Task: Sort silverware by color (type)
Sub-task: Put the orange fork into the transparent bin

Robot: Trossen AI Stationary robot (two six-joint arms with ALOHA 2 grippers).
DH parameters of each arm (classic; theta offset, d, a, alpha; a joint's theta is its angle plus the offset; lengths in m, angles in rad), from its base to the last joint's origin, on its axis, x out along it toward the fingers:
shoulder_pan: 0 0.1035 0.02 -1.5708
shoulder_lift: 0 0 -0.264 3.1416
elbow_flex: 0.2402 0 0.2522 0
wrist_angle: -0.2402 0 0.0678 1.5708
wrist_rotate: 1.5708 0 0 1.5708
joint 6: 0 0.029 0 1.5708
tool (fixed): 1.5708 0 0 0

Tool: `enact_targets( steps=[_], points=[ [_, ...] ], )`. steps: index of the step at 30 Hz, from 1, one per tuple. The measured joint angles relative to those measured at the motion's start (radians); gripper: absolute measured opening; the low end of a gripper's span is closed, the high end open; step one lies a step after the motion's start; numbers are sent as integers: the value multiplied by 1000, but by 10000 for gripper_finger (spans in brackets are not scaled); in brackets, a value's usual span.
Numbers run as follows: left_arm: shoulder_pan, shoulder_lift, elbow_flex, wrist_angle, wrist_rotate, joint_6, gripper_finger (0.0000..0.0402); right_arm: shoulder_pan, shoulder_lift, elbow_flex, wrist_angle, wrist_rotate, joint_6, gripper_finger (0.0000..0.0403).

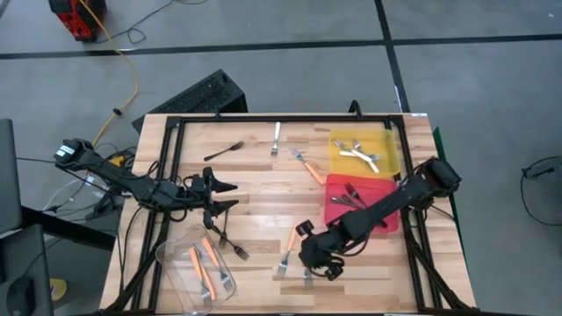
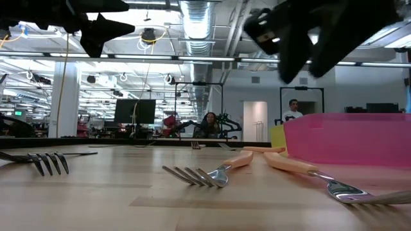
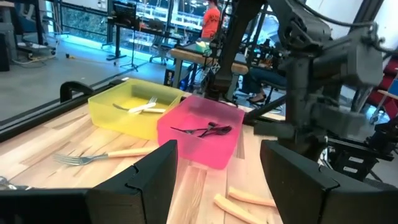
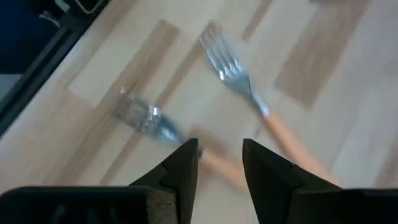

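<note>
Orange-handled forks are the job in hand, I'd say: from above, the right gripper hangs over the front middle of the table, right on top of two loose orange forks. The left gripper waits near table centre, fingers apart and empty, with a black fork just beside it. The clear tub at front left holds orange forks, the yellow tray holds white ones, the red tray dark ones; a black fork, a white fork and an orange fork lie loose toward the back. Low view: two orange forks flat on the wood, one with its tines toward the camera, another just beside the red tray wall; neither is lifted, and both grippers are well above the surface. Left wrist view: its fingers are spread with nothing between, looking across at both trays and the right arm. Right wrist view: fingers parted, straddling one orange handle from above without clamping it; a second orange fork lies beside it. The next move likely calls for dropping straight down, pinching that thin handle flush to the wood, and keeping clear of the neighbouring fork.
</note>
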Motion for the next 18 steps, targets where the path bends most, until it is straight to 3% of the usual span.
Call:
enact_targets(
  steps=[8,18],
  points=[
    [0,0,0,-19,1,-16,215,22,35,1,-17,-26,-288,149],
    [0,0,0,-29,1,-16,215,12,73,-4,-9,-50,-515,149]
  ],
)
